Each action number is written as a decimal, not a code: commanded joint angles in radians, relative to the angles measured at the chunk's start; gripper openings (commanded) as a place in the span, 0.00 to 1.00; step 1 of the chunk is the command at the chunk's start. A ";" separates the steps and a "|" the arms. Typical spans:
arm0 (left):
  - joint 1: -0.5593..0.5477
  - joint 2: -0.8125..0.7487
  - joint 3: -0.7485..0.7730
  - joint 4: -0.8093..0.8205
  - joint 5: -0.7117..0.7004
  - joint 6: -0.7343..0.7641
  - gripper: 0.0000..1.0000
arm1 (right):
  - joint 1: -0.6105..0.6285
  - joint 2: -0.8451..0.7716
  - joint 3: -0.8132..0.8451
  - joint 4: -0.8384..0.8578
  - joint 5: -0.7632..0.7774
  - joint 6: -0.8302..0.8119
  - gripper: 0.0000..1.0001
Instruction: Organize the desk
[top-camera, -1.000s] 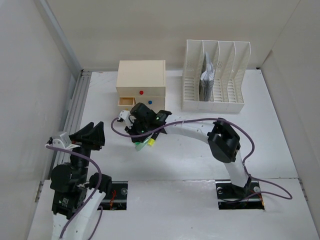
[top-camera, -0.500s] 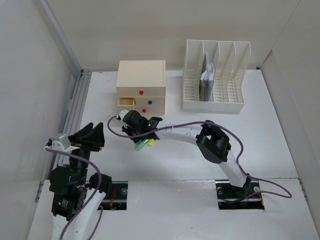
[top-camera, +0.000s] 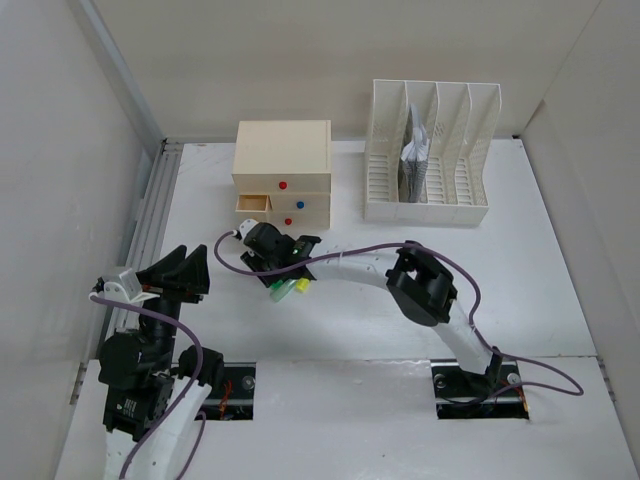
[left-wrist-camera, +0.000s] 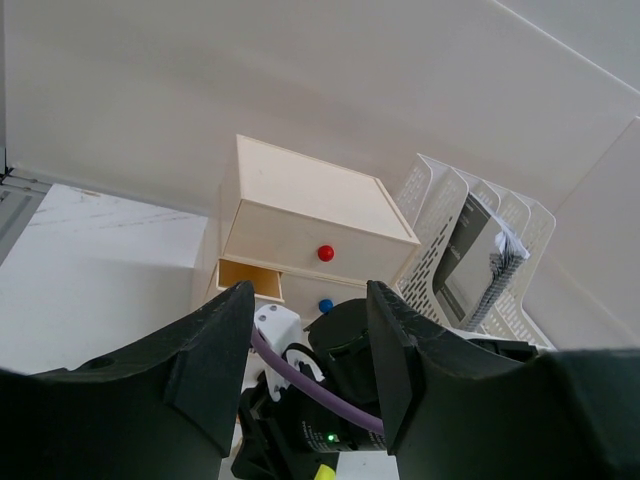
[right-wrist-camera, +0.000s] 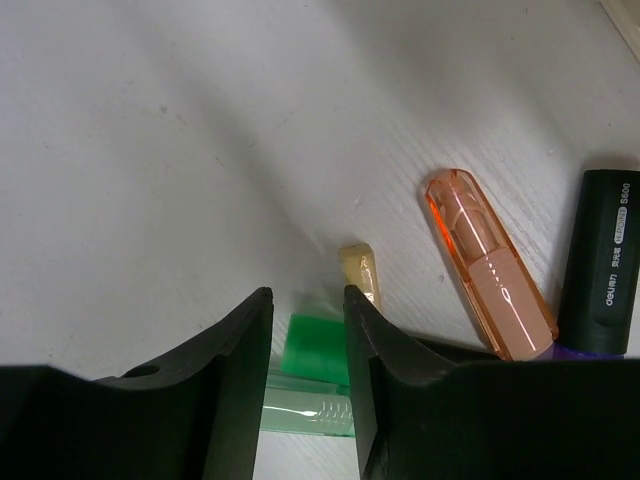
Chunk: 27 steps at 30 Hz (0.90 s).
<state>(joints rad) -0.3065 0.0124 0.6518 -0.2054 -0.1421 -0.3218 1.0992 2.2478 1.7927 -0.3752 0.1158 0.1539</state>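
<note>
On the white desk (top-camera: 400, 300) lies a small cluster of pens in front of the drawer box. My right gripper (top-camera: 284, 282) reaches left and hangs low over them. In the right wrist view, my right gripper (right-wrist-camera: 308, 300) is open, its fingers straddling a green highlighter (right-wrist-camera: 318, 350) that lies on the desk. Beside it are a small cream piece (right-wrist-camera: 360, 272), an orange highlighter (right-wrist-camera: 492, 280) and a black marker (right-wrist-camera: 605, 260). My left gripper (top-camera: 185, 270) hovers at the near left, open and empty; in its own view, my left gripper (left-wrist-camera: 310, 330) faces the right arm's wrist.
A beige drawer box (top-camera: 282, 165) stands at the back, its middle left drawer (top-camera: 250, 204) pulled out. A white slotted file rack (top-camera: 430, 150) to its right holds a spiral notebook (top-camera: 415, 160). A grey rail (top-camera: 150, 215) runs along the left edge.
My right arm has shifted left and slightly down toward the pens, and its jaws have spread apart. The left arm has barely moved.
</note>
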 joint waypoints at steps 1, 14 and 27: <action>-0.003 -0.061 0.005 0.057 0.010 0.013 0.46 | 0.002 -0.045 0.019 0.039 0.004 -0.013 0.41; -0.003 -0.061 0.005 0.057 0.010 0.013 0.46 | 0.002 -0.045 0.019 0.050 0.102 -0.042 0.41; -0.003 -0.061 0.005 0.057 0.010 0.013 0.46 | 0.002 0.027 0.046 0.010 0.068 -0.051 0.41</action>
<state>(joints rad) -0.3065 0.0124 0.6518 -0.2050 -0.1421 -0.3218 1.0992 2.2490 1.7927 -0.3737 0.1997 0.1089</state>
